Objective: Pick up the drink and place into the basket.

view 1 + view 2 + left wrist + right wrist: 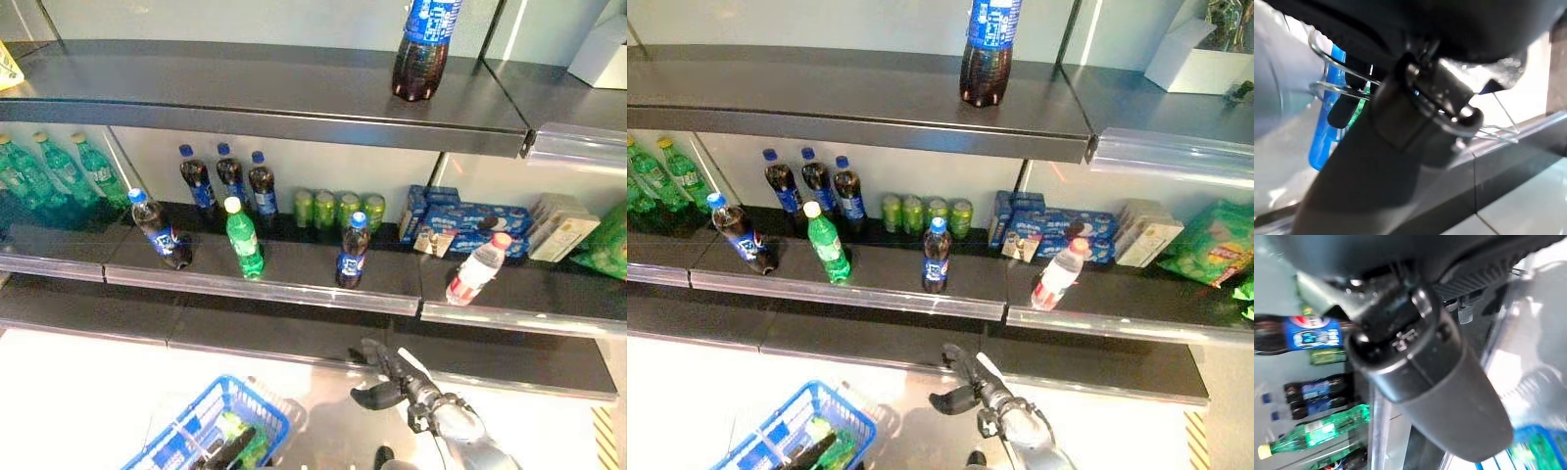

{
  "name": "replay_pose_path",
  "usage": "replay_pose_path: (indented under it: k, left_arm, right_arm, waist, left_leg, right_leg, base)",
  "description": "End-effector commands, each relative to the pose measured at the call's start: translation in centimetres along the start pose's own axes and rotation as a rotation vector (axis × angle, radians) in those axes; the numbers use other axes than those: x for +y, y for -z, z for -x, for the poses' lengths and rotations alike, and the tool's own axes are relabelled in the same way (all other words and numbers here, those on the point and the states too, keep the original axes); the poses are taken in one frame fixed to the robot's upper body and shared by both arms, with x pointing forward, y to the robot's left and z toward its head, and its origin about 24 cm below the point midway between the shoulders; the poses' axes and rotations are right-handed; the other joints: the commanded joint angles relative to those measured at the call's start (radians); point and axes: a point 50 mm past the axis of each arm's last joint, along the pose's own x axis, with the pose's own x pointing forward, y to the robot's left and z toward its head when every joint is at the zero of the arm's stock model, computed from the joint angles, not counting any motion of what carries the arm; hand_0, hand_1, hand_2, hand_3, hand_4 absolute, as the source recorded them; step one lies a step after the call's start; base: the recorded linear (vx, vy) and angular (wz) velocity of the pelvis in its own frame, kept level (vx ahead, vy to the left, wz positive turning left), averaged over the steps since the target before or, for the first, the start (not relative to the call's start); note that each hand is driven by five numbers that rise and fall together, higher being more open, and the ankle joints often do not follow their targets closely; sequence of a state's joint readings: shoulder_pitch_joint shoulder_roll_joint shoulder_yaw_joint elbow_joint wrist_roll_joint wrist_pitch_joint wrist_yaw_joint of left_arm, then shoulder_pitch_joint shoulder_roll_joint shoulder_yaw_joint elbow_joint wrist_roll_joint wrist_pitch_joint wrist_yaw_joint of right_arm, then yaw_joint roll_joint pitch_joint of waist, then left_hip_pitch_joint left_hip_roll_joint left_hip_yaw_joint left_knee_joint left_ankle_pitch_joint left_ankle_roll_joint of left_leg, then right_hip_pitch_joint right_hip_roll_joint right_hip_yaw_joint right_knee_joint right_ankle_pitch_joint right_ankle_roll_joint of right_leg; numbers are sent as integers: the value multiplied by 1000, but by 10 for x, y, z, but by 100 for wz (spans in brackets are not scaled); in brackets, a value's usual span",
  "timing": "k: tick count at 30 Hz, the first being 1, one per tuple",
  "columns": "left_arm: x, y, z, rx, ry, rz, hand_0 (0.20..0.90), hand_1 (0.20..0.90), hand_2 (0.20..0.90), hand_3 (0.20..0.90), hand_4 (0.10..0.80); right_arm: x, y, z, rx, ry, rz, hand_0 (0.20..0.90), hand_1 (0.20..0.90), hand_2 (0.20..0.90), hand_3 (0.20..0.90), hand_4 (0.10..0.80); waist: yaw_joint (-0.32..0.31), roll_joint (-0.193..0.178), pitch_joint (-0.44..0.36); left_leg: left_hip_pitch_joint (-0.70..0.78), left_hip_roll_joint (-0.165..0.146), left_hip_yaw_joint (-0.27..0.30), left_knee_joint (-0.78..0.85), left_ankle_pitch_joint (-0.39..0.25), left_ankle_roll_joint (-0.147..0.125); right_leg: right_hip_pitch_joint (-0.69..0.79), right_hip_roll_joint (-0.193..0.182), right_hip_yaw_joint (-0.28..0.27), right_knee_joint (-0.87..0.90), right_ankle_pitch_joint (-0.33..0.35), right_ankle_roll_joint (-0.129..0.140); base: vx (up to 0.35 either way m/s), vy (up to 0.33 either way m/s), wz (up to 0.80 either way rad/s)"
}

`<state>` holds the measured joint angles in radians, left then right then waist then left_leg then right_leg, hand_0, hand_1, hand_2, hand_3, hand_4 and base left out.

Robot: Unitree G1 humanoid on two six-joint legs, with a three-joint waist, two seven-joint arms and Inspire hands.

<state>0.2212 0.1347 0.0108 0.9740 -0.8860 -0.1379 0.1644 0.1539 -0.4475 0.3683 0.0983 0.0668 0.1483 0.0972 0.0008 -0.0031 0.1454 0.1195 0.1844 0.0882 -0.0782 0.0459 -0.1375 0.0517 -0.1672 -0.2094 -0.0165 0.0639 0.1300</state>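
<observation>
A cola bottle [352,250] with a blue cap stands at the front of the middle shelf [294,284]. My right hand [392,377] is below and just right of it, under the lowest shelf's edge, with fingers stretched out and thumb apart, open and empty. It also shows in the right eye view [972,377] and its thumb shows in the right wrist view [1425,382]. My left hand [1415,98] is shut on the thin wire handles [1322,54] of the blue basket [257,403], which hangs at the lower left with a green drink inside.
On the middle shelf stand a green bottle [243,238], a leaning cola bottle [163,230], cola bottles at the back [230,181], green cans [338,209], blue boxes [460,220] and a clear red-capped bottle [477,269]. A big cola bottle [423,49] stands on the top shelf.
</observation>
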Motion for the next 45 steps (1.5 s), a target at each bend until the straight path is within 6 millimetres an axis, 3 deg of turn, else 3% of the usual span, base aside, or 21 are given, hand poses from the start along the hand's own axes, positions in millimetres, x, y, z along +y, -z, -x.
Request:
replay_pose_path:
  k: [1,6,11,15,19,22,24,27,33,38,42,45]
  left_arm:
    - [-2,-43,-1,-207,56,-3,300,300,300,200,100]
    - [8,-32,0,-191,25,11,300,300,300,200,100]
    - [4,-27,1,-191,33,35,300,300,300,200,100]
    - [-1,-24,2,-199,56,38,300,300,300,200,100]
    - [-10,-19,3,-182,96,4,300,300,300,200,100]
    - [-17,-13,3,-153,107,-37,300,300,300,200,100]
    - [-16,-13,3,-151,101,-48,300,300,300,200,100]
    - [-4,-14,2,-150,47,-40,300,300,300,200,100]
    - [9,-12,4,-147,30,-16,300,300,300,200,100]
    - [6,-11,6,-147,64,-22,300,300,300,200,100]
    - [-7,-12,7,-158,126,-27,300,300,300,200,100]
    - [-29,-19,8,-185,192,-26,300,300,300,200,100]
  right_arm:
    - [-38,-72,13,-385,134,79,900,900,900,900,800]
    - [-75,-123,54,-746,436,-13,900,900,900,900,800]
    - [-95,-132,79,-916,721,-138,900,900,900,900,800]
    - [-105,-125,78,-898,849,-267,900,900,900,900,800]
    - [-113,-121,80,-876,934,-296,900,900,900,900,800]
    - [-118,-124,76,-881,1000,-326,900,900,900,900,800]
    - [-117,-124,78,-890,1029,-342,900,900,900,900,800]
    - [-116,-115,85,-895,1124,-382,900,900,900,900,800]
    - [-113,-109,86,-857,1220,-405,900,900,900,900,800]
    - [-115,-104,84,-801,1226,-390,900,900,900,900,800]
    - [-117,-104,81,-781,1226,-392,900,900,900,900,800]
    - [-122,-115,72,-806,1193,-398,900,900,900,900,800]
  waist:
    - [3,-14,-27]
    - [-17,-9,-43]
    - [-33,3,-54]
    - [-33,5,-57]
    - [-20,3,-36]
    - [-6,14,-12]
    - [-9,20,-7]
    - [-16,28,12]
    - [-17,51,37]
    - [-16,59,54]
    - [-17,69,87]
    - [-16,79,140]
  left_leg:
    - [-11,16,11,5,40,21]
    - [1,38,41,-7,35,19]
    - [2,53,60,-9,35,14]
    - [4,68,83,6,39,6]
    - [-81,62,71,151,51,-9]
    - [-111,26,23,127,32,15]
    - [-104,18,29,128,26,20]
    - [-125,-14,50,224,-15,22]
    - [-139,-20,71,300,-52,25]
    - [-160,-25,65,335,-57,25]
    - [-219,-23,52,401,-43,23]
    - [-301,-21,18,471,-23,22]
  right_leg:
    - [22,-10,12,42,-45,-16]
    - [23,-3,24,32,-47,-14]
    - [20,6,32,25,-51,-17]
    - [25,23,33,16,-54,-32]
    - [35,43,29,12,-55,-57]
    - [6,24,25,65,-70,-54]
    - [-3,18,25,91,-80,-55]
    - [-24,-22,7,169,-104,-46]
    - [-38,-44,12,219,-117,-45]
    - [-51,-48,19,238,-123,-43]
    - [-97,-48,23,293,-134,-51]
    - [-175,-49,35,370,-147,-64]
  base:
    - [20,-38,-15]
    - [13,-49,-7]
    - [-5,-49,-11]
    - [19,-79,-7]
    - [18,-53,-6]
    - [25,121,15]
    - [51,157,6]
    - [119,172,7]
    - [100,89,2]
    - [47,12,-5]
    - [-20,-7,-6]
    - [-109,-6,-1]
